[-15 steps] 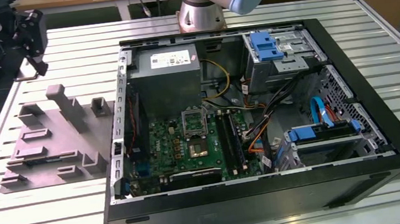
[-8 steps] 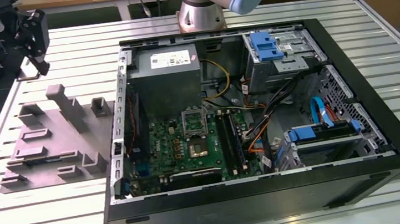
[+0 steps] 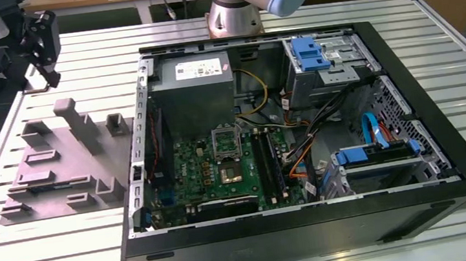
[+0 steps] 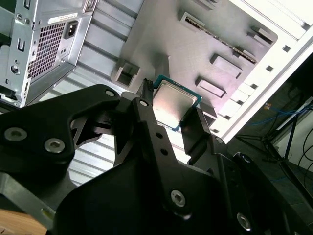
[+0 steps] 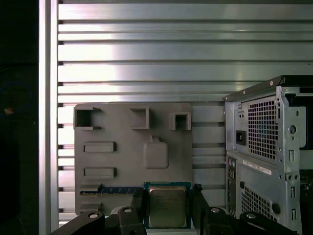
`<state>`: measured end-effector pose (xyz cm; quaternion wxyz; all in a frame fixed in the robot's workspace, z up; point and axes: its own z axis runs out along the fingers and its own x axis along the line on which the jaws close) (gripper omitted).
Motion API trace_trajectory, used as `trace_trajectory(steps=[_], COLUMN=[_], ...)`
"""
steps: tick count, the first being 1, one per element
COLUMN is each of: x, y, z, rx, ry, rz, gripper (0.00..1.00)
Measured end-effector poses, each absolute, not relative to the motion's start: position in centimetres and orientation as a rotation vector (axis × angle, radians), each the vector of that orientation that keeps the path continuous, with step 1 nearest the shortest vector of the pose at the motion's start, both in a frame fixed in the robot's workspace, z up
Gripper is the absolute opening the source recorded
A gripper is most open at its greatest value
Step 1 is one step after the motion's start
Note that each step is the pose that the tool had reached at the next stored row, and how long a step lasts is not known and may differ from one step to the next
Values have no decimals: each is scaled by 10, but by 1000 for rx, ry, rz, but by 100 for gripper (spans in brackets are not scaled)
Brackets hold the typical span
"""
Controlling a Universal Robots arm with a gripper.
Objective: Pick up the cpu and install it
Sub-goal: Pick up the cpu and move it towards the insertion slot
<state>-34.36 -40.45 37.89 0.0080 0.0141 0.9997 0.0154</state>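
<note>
- We find the cpu (image 5: 167, 205) pinched between the jaws, which press on two opposite edges of the chip.
- In both wrist views the pale metal top of the cpu (image 4: 173, 104) faces the camera, with a thin green border showing around it.
- The jaws are black and meet no other part.
- In the exterior view the jaws hang in the air at the exterior view's left, near the far corner of the desk (image 3: 55, 253) and well apart from the computer case (image 3: 313, 232).
- The grey tray (image 3: 48, 182) lies flat on the slatted desk, just beside the case.
- In the first wrist view the tray (image 5: 122, 137) lies behind the held chip, with upright blocks and shallow recesses on its surface.
- The case lies on its side with the side panel off, so we see into it from above.
- The motherboard (image 3: 207, 172) sits in the case floor.
- The dark metal-framed socket (image 3: 224, 138) lies on the motherboard, just below the grey power supply (image 3: 197, 76).
- The socket's frame is raised.
- The arm (image 3: 234, 13) stands at the far edge of the desk, behind the case.
</note>
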Motion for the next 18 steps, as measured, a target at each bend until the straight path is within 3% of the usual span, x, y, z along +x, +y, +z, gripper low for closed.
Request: trace_trajectory(steps=[18], x=[-336], y=[-405], z=[379], rx=[44], ry=[3125], rz=[48], gripper=[47])
